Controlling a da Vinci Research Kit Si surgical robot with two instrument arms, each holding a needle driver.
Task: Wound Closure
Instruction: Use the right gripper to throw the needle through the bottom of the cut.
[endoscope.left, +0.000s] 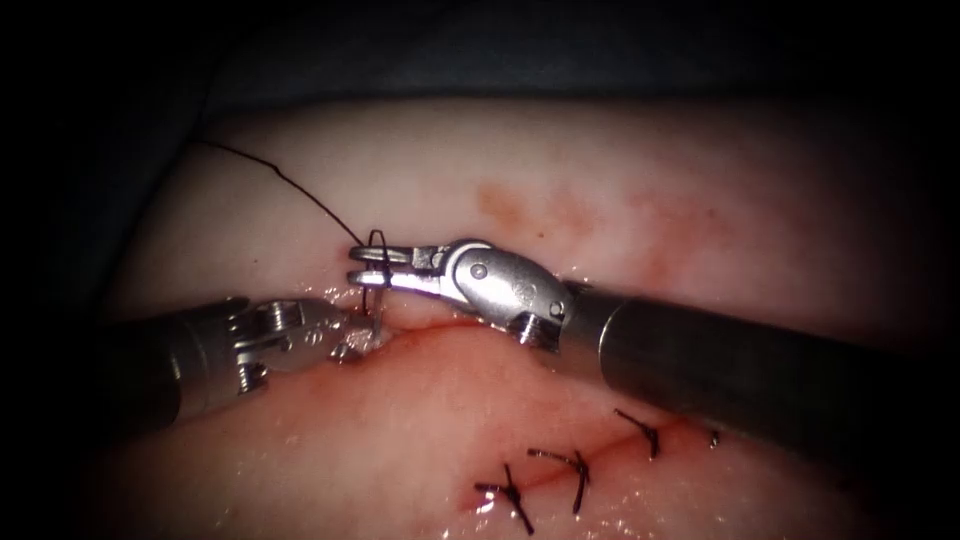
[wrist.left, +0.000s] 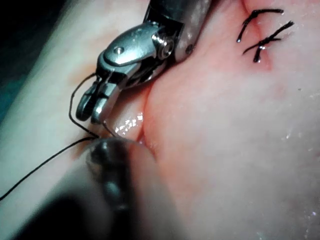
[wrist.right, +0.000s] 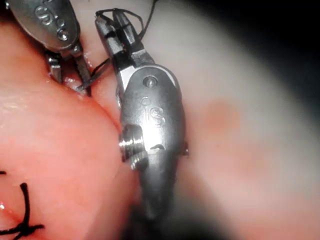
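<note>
Pale pink tissue (endoscope.left: 700, 200) lies under both your tools, and the cut (endoscope.left: 440, 330) running across it is your landmark. Toward the near right end of that cut, three dark finished stitches (endoscope.left: 560, 475) cross it.

Your right tool (endoscope.left: 365, 266) reaches in over the cut from the right, with its tips just past the open left end. Its jaws stand slightly apart, and thread (endoscope.left: 290, 185) is looped around them; the right wrist view shows that loop (wrist.right: 125, 20) wrapped over the tips, but whether the jaws grip anything you cannot tell. From the loop, the thread runs up and left, away from the cut, across the tissue.

Your left tool (endoscope.left: 355, 335) sits at the cut's left end, just below the right tool's tips. The endoscope view shows its tips down at the wet tissue edge; the right wrist view shows its jaws (wrist.right: 70, 75) narrowly parted at the cut with thread passing by them. What they hold you cannot tell. In the left wrist view, the thread (wrist.left: 75, 107) curves around the right tool (wrist.left: 92, 112) and trails off across the tissue.

The needle cannot be made out.
</note>
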